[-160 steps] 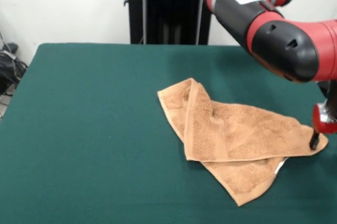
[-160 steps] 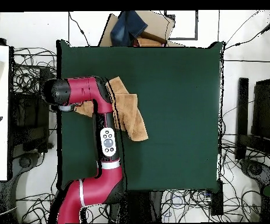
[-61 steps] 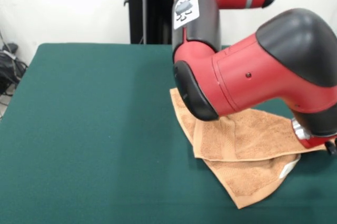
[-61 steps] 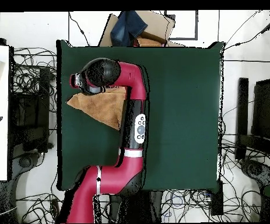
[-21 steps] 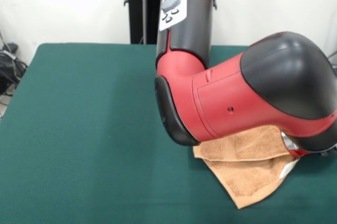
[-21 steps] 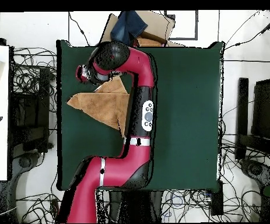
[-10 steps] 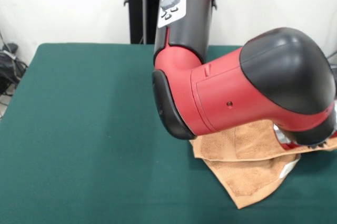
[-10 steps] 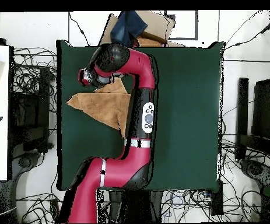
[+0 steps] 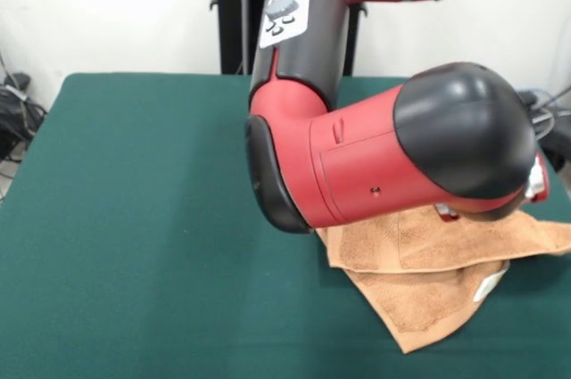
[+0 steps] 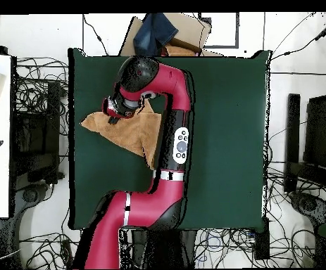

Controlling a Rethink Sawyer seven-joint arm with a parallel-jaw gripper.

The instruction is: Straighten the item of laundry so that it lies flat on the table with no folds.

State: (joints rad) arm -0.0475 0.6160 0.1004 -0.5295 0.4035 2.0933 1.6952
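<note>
Here, front view: the towel (image 9: 428, 276) lies at the lower right of the frame on the green table (image 9: 143, 218), folded over itself, an upper layer lapped across a lower one whose corner points toward the bottom edge. A small white label (image 9: 489, 287) shows at the towel's right edge; no writing legible on it. The red and black arm (image 9: 393, 160) fills the centre and right, covering the towel's upper part. A white patch with a dark logo sits on the upper link, too blurred to read. The gripper itself is hidden behind the arm's black end cap. Overhead view: the towel (image 10: 134, 133) sits left of centre on the table (image 10: 222, 140), near its left edge. The gripper (image 10: 114, 110) hangs over the towel's upper left part; cannot tell how far apart it stands, or whether it has hold of cloth.
</note>
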